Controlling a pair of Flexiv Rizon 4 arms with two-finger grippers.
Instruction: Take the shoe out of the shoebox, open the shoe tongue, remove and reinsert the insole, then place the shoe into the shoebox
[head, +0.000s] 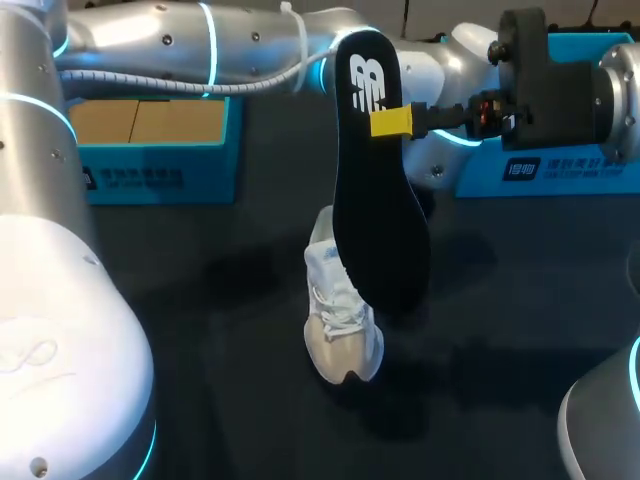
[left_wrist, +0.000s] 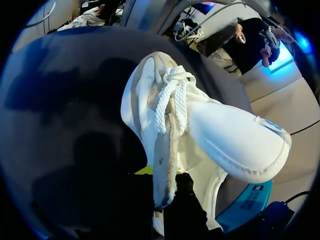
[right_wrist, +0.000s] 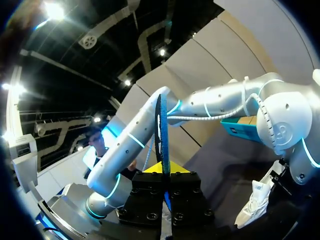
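Black insole (head: 378, 200) clamped in right gripper (right_wrist: 164, 175), white shoe (left_wrist: 225, 135) in left gripper (left_wrist: 162, 181)

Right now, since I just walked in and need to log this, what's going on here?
The right gripper holds the black insole up in the air, outside the white sneaker. The left gripper grips that sneaker's collar on the dark table. The insole is not yet back in.

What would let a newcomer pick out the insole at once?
On the dark table, find the white shoe near the middle. Over it the right pincer holds the insole upright. It is the only flat black oval, with a white mark near its top.
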